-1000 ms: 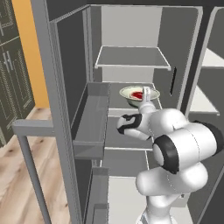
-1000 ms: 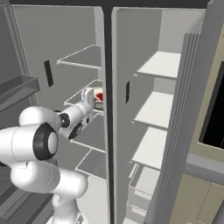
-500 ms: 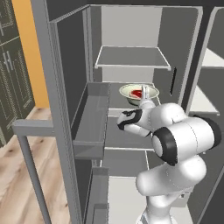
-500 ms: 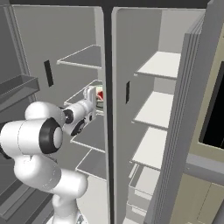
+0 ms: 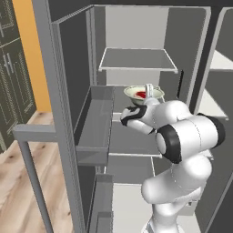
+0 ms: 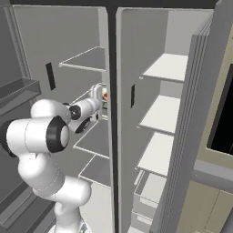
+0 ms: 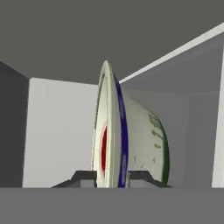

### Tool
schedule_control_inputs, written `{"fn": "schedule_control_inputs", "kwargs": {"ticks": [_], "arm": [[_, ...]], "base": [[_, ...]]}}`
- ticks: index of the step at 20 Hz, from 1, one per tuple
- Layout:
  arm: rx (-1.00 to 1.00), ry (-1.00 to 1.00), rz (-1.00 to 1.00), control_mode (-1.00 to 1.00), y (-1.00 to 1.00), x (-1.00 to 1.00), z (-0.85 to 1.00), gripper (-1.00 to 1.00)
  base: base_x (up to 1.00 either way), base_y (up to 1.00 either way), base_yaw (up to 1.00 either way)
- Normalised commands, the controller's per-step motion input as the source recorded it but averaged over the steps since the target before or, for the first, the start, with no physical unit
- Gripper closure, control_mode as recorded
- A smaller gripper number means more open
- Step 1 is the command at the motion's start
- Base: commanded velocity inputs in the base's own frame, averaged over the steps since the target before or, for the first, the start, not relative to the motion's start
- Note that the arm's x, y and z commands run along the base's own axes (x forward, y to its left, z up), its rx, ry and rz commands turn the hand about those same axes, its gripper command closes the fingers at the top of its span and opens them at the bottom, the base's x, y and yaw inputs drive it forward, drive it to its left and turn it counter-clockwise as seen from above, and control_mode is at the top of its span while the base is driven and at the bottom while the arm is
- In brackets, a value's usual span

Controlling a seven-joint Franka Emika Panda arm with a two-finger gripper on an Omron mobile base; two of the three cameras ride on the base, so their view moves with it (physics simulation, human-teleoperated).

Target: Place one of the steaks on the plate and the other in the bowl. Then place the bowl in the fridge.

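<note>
Fridge (image 5: 68, 113) stands open, grey walls, pale shelves inside. Left compartment: upper shelf (image 5: 136, 59) bare. Just above the middle shelf (image 5: 132, 136), the gripper holds the bowl (image 5: 143, 93) by its rim, toward the back, near the dividing wall. Bowl is pale, wide flared rim; a red steak (image 5: 142, 94) lies inside it. Lower shelf (image 5: 127, 170) beneath, bare as far as visible. Door bin (image 5: 93, 129) hangs on the open left door, nothing seen in it. Right compartment: three white shelves (image 6: 168, 68) stacked, with a drawer (image 6: 148, 195) below them. Wooden floor (image 5: 22, 182) left of the fridge.
</note>
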Motion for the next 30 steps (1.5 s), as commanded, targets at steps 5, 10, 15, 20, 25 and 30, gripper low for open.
{"fn": "schedule_control_inputs", "kwargs": {"ticks": [5, 10, 15, 20, 25, 30], "arm": [[-0.01, 0.00, 0.00, -1.00, 0.08, 0.00, 0.00, -1.00], [0.00, 0.01, 0.00, -1.00, 0.01, -0.48, 0.16, -1.00], [0.00, 0.11, 0.00, -1.00, 0.00, -0.63, 0.40, -1.00], [0.07, 0.17, 0.02, -1.00, 0.00, -0.57, 0.93, -1.00], [0.07, 0.28, 0.01, -1.00, 0.00, -0.52, 0.86, -1.00], [-0.03, 0.34, 0.07, -1.00, 0.07, -0.90, 0.85, -1.00]], "base": [[0.00, 0.00, 0.00], [0.00, 0.00, 0.00], [0.00, 0.00, 0.00], [0.00, 0.00, 0.00], [0.00, 0.00, 0.00], [0.00, 0.00, 0.00]]}}
